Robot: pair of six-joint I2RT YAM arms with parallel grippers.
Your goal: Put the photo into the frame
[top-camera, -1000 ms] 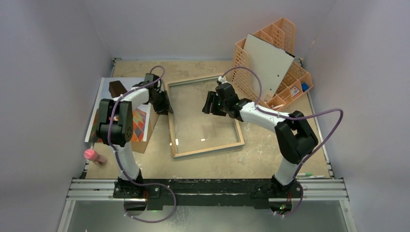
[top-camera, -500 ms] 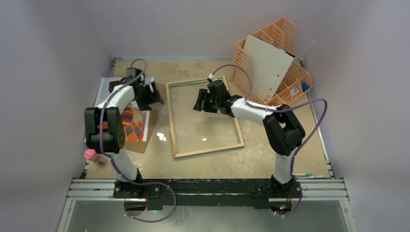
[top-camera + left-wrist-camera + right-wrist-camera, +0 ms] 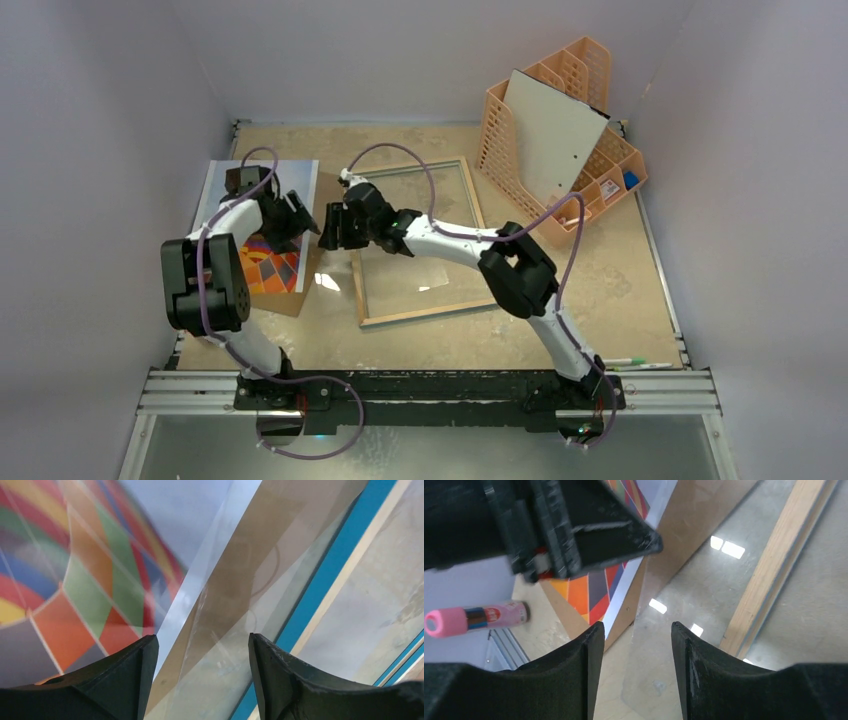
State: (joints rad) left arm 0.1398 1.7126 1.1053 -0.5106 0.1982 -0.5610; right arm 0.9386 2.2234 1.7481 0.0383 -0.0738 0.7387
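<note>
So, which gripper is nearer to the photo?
Left. The left gripper hovers over the photo, at its frame-side edge; the right gripper is just beyond that edge, beside the frame.

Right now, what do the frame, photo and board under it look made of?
frame: pale wood-look rails, matt; clear pane, glass or acrylic, mirrors lights.
photo: thin printed paper, white margin, lies flat.
board: brown hardboard, probably; dull, thin edge.

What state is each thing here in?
Hot-air balloon paper photo, flat on brown hardboard backing, not yet framed.
Pale wood-look rectangular picture frame, lying flat, holding no picture.
Left gripper, open, empty.
Right gripper, open, empty.
Grey-white board, leaning in orange lattice organiser.
Pink glue stick, standing upright.
</note>
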